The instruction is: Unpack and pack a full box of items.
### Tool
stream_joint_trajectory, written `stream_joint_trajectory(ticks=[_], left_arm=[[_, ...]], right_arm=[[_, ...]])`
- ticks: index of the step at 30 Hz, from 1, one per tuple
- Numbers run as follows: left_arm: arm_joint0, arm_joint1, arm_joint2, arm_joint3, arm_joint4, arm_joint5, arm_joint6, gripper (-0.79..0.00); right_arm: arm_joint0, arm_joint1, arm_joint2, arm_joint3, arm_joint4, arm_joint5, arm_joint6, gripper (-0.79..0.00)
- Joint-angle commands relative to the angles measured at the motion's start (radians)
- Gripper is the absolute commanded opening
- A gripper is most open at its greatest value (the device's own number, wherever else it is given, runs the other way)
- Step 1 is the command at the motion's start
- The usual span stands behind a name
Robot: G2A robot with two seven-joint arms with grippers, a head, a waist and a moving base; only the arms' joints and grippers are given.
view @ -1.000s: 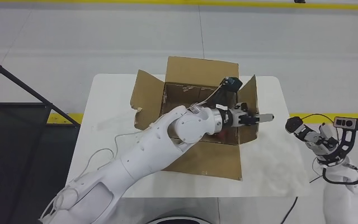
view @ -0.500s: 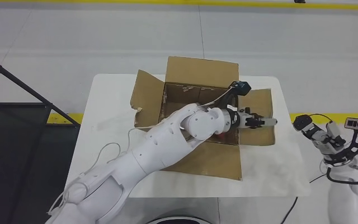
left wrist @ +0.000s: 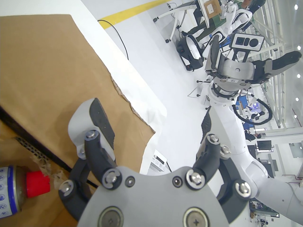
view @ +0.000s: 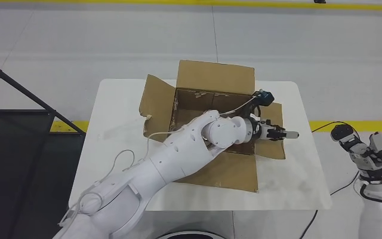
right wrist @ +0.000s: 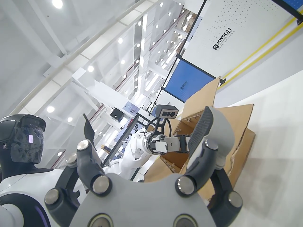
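white smooth table point(view: 119, 119) on a pale floor. brown corrugated cardboard box point(view: 215, 76) just under the left gripper point(view: 289, 135), flaps spread, edges torn. left gripper wide and empty, over the side flap. close beside it, in the box, metal can point(left wrist: 9, 190) with red cap. right gripper point(right wrist: 146, 128) wide too, well apart from the box.

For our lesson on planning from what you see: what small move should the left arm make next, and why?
Probably draw the left gripper back over the box and down toward the red-capped can: its jaws stand open and empty above the folded-out flap, while the can lies inside.
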Motion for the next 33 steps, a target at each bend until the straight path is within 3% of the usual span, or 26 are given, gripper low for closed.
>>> stream_joint_trajectory(ticks=[1, 8, 15, 23, 27, 33], left_arm=[[-0.001, -0.006, -0.002, 0.010, 0.003, -0.004, -0.001, 0.000], [0.000, -0.004, -0.051, -0.025, 0.026, -0.019, 0.008, 0.000], [0.054, 0.060, -0.215, -0.235, 0.124, 0.012, -0.007, 0.000], [0.300, 0.172, -0.534, -0.687, 0.306, 0.111, -0.170, 0.000], [0.434, 0.208, -0.675, -0.869, 0.344, 0.121, -0.241, 0.000], [0.611, 0.244, -0.867, -1.071, 0.340, 0.096, -0.303, 0.000]], right_arm=[[-0.006, 0.001, 0.000, -0.006, 0.000, -0.001, -0.004, 0.000], [-0.016, 0.003, -0.001, -0.030, -0.002, 0.003, -0.014, 0.000], [0.002, 0.012, -0.009, -0.073, -0.037, 0.048, -0.004, 0.000], [0.062, 0.022, -0.088, -0.152, -0.150, 0.123, 0.010, 0.000], [0.112, 0.027, -0.146, -0.177, -0.273, 0.184, -0.025, 0.000], [0.194, 0.037, -0.222, -0.179, -0.385, 0.309, -0.016, 0.000]])
